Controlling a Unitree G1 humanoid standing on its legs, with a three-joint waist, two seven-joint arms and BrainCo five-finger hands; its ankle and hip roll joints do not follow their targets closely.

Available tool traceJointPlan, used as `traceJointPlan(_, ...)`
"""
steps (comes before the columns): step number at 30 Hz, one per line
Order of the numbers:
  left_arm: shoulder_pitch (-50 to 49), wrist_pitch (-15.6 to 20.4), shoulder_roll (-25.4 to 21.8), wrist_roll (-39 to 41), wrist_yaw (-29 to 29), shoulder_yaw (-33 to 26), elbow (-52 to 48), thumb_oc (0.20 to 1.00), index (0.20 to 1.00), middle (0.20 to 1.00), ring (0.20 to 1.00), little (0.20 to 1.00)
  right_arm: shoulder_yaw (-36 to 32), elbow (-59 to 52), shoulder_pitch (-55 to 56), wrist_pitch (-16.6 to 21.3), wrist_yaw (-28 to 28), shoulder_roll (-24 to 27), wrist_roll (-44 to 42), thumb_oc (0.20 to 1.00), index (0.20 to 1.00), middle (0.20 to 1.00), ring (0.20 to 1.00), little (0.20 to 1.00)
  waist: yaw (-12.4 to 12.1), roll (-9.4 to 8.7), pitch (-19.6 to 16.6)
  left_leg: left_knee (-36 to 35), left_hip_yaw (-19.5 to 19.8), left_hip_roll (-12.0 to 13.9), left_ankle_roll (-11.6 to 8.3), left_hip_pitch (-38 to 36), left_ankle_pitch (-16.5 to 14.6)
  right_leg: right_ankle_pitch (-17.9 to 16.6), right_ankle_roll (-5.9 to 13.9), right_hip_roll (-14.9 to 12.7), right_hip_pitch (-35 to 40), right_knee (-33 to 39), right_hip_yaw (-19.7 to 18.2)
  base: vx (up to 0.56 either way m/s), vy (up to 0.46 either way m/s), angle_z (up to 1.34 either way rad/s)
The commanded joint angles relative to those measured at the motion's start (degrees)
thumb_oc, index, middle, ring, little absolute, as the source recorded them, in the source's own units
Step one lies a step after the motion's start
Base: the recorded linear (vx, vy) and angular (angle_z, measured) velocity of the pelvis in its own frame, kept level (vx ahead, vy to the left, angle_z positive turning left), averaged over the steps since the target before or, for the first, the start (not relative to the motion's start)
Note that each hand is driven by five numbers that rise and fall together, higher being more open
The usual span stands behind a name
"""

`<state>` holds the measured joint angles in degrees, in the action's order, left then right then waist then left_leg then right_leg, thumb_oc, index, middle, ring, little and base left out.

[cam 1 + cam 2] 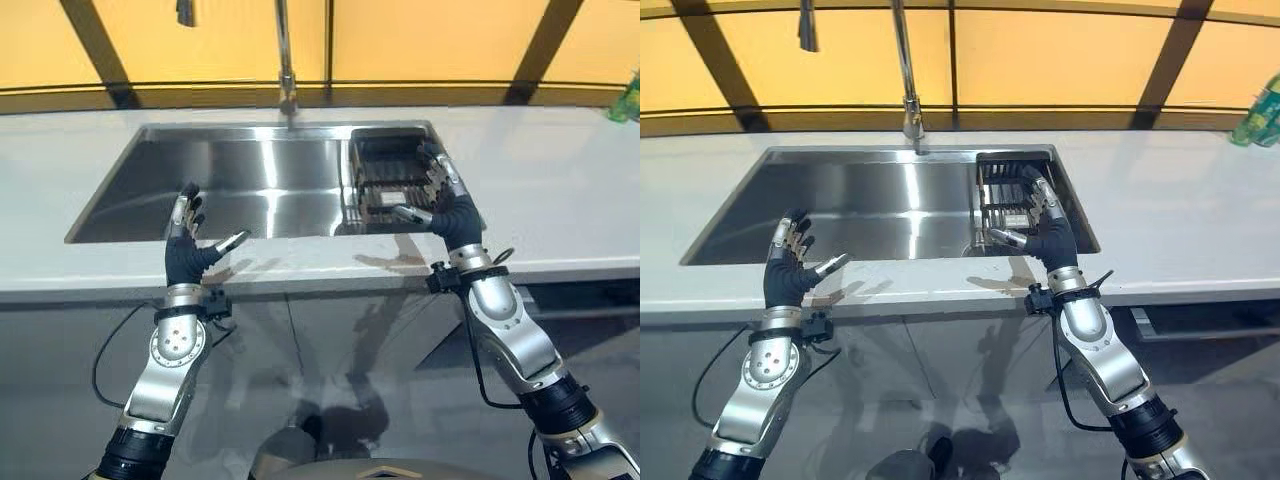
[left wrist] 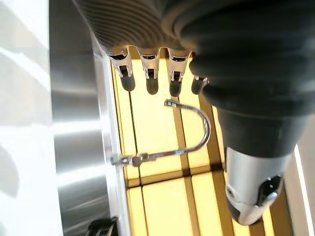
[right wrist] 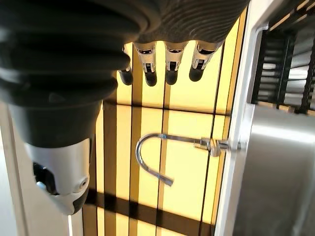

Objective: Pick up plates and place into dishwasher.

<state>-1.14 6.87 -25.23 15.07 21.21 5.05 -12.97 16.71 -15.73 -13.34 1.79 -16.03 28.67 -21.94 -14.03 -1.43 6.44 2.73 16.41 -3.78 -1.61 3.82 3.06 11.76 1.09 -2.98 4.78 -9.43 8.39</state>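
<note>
In the left eye view, the left hand [image 1: 186, 255] is raised over the front edge of the white counter [image 1: 560, 200], fingers straight, thumb spread, holding nothing. The right hand [image 1: 450, 212] is likewise spread and empty, its fingers up in front of the dark rack [image 1: 385, 185] that sits in the right end of the steel sink [image 1: 250, 185]. I cannot make out any plates in the rack; the hand covers part of it.

The right eye view shows the rest of the basin bare, with the faucet [image 1: 906, 70] rising behind it and a green item [image 1: 1260, 112] cut off at the counter's far right.

In the left wrist view, the fingers [image 2: 150, 76] hang straight, touching nothing, the curved faucet beyond.

In the right wrist view, the fingers [image 3: 170, 66] are straight too, with the rack's bars at the edge.
</note>
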Motion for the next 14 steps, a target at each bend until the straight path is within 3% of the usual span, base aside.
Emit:
traceJointPlan(1,2.2,1.5,-1.9,3.5,-1.2,-0.1,-3.7,1.000,1.000,1.000,1.000,1.000,0.7,-3.1,-1.8,-0.2,-1.5,-1.3,0.9,1.000,1.000,1.000,1.000,1.000,-0.7,-2.68,-2.9,5.2,-2.3,-2.3,2.18,-0.9,-6.7,-10.8,0.92,-0.7,-0.7,9.5,-0.1,-0.03,-0.113,0.10)
traceJointPlan(6,2.7,0.6,-1.7,5.0,-0.7,-0.1,-4.7,1.000,1.000,1.000,1.000,1.000,3.1,-1.9,-2.0,-0.2,-0.3,-1.7,1.1,1.000,1.000,1.000,1.000,1.000,-1.4,-2.36,-3.4,4.2,-3.2,-1.0,1.25,-0.7,-5.8,-11.7,0.87,-0.4,0.0,12.0,1.2,-0.03,-0.103,0.03)
traceJointPlan(9,3.5,0.6,-1.1,5.0,-1.3,0.6,-4.7,1.000,1.000,1.000,1.000,1.000,3.1,-0.9,-2.1,0.9,-0.4,-1.7,0.5,1.000,1.000,1.000,1.000,1.000,-0.5,-2.54,-3.1,6.3,-8.0,0.7,0.28,0.0,-5.7,-12.1,0.86,-0.9,0.4,12.8,3.1,-0.06,-0.040,0.10)
traceJointPlan(14,4.9,1.8,-1.2,4.5,-1.7,1.8,-3.7,1.000,1.000,1.000,1.000,1.000,2.9,0.1,-1.7,2.3,-1.1,-1.7,0.5,1.000,1.000,1.000,1.000,1.000,1.2,-1.99,-2.7,6.6,-9.0,1.3,0.29,-0.5,-5.2,-11.7,0.68,-0.8,0.6,11.8,3.2,-0.04,0.016,0.15)
